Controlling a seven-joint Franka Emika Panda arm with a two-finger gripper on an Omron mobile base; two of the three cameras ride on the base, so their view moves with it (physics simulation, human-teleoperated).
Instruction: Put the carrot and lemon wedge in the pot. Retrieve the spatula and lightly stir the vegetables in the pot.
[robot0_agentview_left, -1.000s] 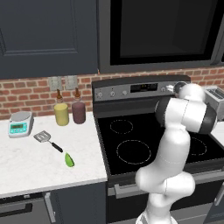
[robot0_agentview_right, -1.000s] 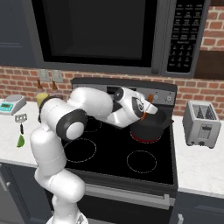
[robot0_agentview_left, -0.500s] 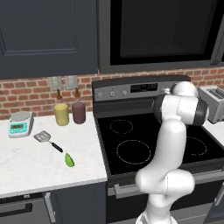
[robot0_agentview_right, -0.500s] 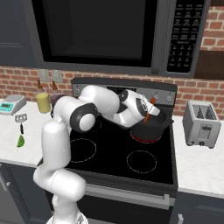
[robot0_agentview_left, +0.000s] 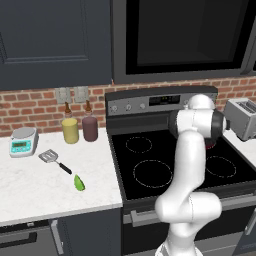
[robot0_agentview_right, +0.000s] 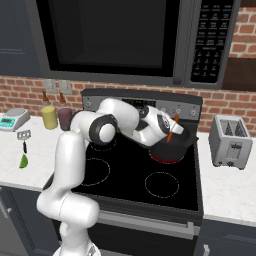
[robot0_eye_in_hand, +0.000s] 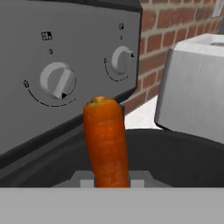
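Note:
My gripper (robot0_agentview_right: 169, 134) is shut on the orange carrot (robot0_agentview_right: 172, 127), which hangs tilted just above the black pot (robot0_agentview_right: 172, 149) on the back right burner. In the hand view the carrot (robot0_eye_in_hand: 105, 140) stands upright between the fingertips, with the pot's dark rim (robot0_eye_in_hand: 179, 153) below and behind it. The spatula (robot0_agentview_left: 50, 157) lies on the left counter with its silver head toward the wall. Just in front of its handle lies the lime-green lemon wedge (robot0_agentview_left: 79, 183). My arm hides most of the pot in the left base view.
A toaster (robot0_agentview_right: 230, 141) stands right of the stove, close to the pot. The stove's knob panel (robot0_eye_in_hand: 57, 81) rises right behind the carrot. A yellow bottle (robot0_agentview_left: 70, 130), a dark bottle (robot0_agentview_left: 90, 128) and a scale (robot0_agentview_left: 23, 141) line the left wall.
The hand with the carrot has swung slightly and dipped lower over the pot. The spatula and lemon wedge have not moved.

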